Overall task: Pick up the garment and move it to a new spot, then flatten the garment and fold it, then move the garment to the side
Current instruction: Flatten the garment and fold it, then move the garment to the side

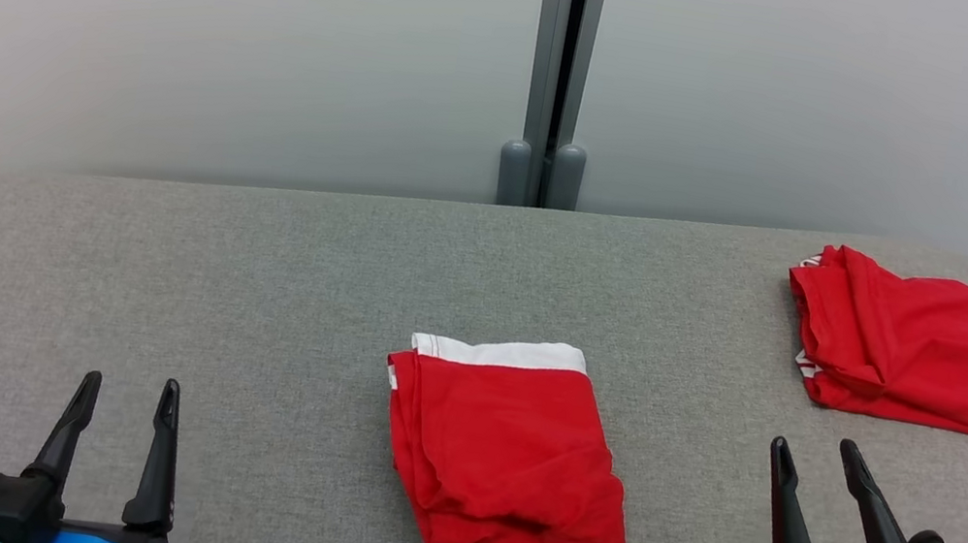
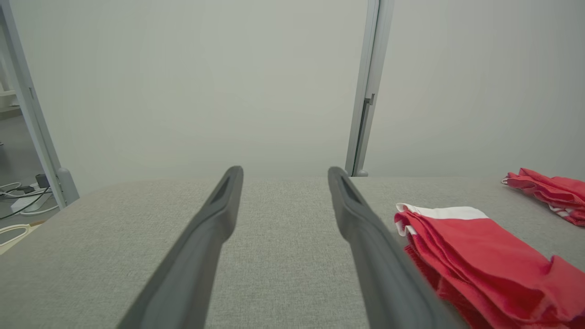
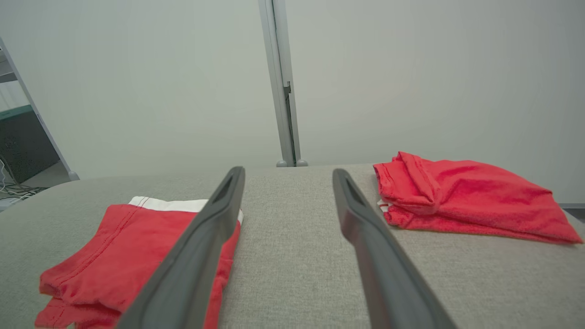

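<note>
Red shorts [image 1: 507, 457], folded, lie dead centre of the grey fabric tabletop [image 1: 245, 291] in your head view. The white waistband [image 1: 500, 351] is on the far edge, at 12 o'clock of the bundle. The near edge at 6 o'clock is rumpled, not flat.

A second red garment [image 1: 918, 349] sits at 2 o'clock near the far right corner of the tabletop, well apart from the shorts. It's loosely folded, with a bit of white trim on its left edge.

Your left gripper [image 1: 133, 382] is at 7 o'clock, fingers spread, nothing between them, above bare fabric. The left wrist view puts the shorts just off its right finger, at about 4 o'clock.

Your right gripper [image 1: 813, 445] is at 4 o'clock, fingers also spread and empty. In the right wrist view the shorts are at 8 o'clock, partly behind its left finger, and the second garment is at 2 o'clock.

The grey partition post [image 1: 562, 68] stands at 12 o'clock behind the tabletop, between frosted panels.
</note>
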